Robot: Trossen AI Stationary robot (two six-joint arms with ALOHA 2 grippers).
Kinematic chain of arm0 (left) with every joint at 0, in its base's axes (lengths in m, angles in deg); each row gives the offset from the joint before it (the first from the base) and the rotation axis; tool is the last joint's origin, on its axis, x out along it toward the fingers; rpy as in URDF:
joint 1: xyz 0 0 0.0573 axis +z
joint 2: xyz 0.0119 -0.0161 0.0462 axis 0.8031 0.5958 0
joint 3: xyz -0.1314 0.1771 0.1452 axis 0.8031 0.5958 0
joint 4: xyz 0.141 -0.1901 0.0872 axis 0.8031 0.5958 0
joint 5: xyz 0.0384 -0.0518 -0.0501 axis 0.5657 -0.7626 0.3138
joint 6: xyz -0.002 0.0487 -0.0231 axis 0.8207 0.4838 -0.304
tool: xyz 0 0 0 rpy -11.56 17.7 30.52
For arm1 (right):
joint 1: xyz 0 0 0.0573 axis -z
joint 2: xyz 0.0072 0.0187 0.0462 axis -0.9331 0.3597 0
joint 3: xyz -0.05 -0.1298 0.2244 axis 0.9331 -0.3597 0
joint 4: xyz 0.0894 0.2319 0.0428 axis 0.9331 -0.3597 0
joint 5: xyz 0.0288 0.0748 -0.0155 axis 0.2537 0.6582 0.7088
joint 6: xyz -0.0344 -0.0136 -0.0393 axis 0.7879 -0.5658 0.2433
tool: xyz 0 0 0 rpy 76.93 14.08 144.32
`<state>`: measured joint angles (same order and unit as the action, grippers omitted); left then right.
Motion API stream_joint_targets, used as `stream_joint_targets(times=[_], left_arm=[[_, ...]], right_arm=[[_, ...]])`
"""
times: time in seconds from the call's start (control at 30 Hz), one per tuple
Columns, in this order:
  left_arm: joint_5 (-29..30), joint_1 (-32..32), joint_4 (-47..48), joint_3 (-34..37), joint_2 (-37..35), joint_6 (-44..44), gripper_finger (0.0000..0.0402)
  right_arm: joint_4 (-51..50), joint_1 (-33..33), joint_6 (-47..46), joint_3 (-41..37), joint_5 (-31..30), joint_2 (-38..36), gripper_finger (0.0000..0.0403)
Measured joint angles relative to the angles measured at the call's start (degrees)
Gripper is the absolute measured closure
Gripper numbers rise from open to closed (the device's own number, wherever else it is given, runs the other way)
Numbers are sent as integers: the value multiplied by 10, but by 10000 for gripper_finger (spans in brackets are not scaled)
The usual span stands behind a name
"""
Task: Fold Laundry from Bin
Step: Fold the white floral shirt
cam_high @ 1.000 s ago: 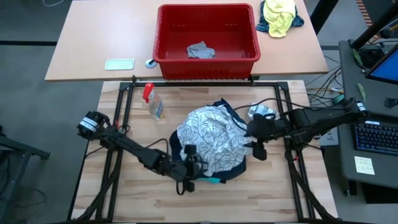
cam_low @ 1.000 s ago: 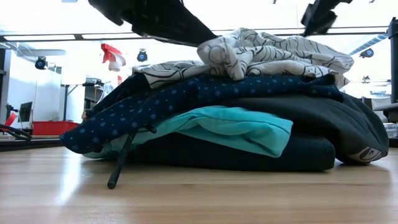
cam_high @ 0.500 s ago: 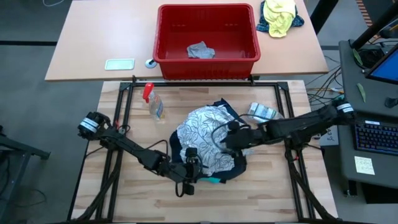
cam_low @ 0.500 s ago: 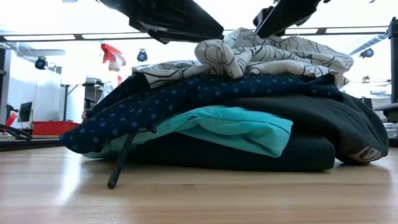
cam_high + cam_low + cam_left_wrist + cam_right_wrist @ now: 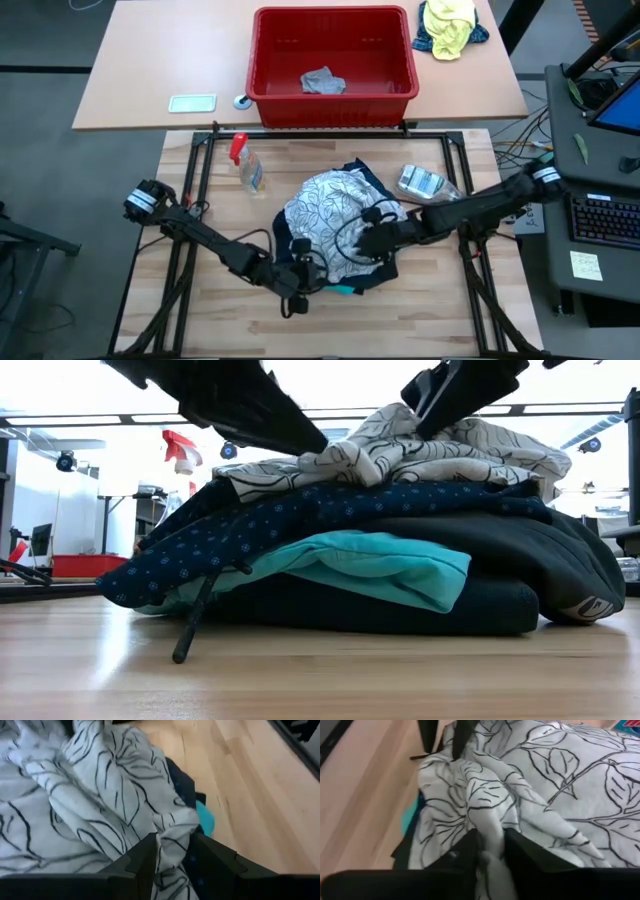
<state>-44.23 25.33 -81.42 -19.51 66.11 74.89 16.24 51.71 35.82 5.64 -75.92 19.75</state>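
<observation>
A stack of folded laundry (image 5: 340, 240) lies on the wooden table: black at the bottom, then turquoise (image 5: 390, 565), dark grey and dotted navy (image 5: 300, 510). A rumpled white leaf-print garment (image 5: 335, 215) lies on top. My left gripper (image 5: 172, 845) is at the stack's near edge, shut on the white cloth. My right gripper (image 5: 492, 845) reaches in from the table's right over the stack and is shut on the same garment. The red bin (image 5: 333, 95) stands on the far table with a light grey garment (image 5: 322, 81) inside. My left gripper pinches a hanging fold at the white garment's near edge (image 5: 172, 832) between its two fingers (image 5: 145, 852), coming in slanted downward from the table's near left. The cloth bunches there and the garment still lies on the stack. My right gripper pinches a raised ridge of the white garment (image 5: 490, 832) between its two fingers (image 5: 517, 845), slanting down from the table's right. The ridge is gathered cloth of several layers, and the rest of the garment lies slack on the stack.
A spray bottle (image 5: 245, 165) stands at the table's far left and a shiny packet (image 5: 420, 181) lies at its far right. A yellow-and-blue bundle (image 5: 450, 25) sits beside the bin. A black drawstring (image 5: 200, 615) hangs off the stack's near left.
My right gripper has travelled from the stack's right edge toward the table's left and down onto the white garment, rolling its wrist, and has taken hold of a fold. The bunched near fold of the white garment now lies lower and flatter. My left gripper has barely shifted.
</observation>
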Motion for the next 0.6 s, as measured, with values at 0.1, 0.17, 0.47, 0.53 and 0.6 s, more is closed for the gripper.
stream_joint_targets(times=[0.1, 0.17, 0.47, 0.53, 0.6], left_arm=[[16, 0, 22, 0, 0, -17, 281], [28, 0, 50, -1, -1, -33, 281], [64, 0, 230, -60, -2, -99, 281], [65, 0, 254, -75, -2, -98, 281], [65, 0, 281, -87, -2, -97, 281]], right_arm=[[-16, -15, -9, 0, 0, -4, 363], [-31, -26, -20, 0, 0, -6, 385], [-52, -65, -64, -4, 1, 2, 390], [-39, -66, -72, -7, 0, 5, 390], [-27, -66, -84, -10, -2, 8, 390]])
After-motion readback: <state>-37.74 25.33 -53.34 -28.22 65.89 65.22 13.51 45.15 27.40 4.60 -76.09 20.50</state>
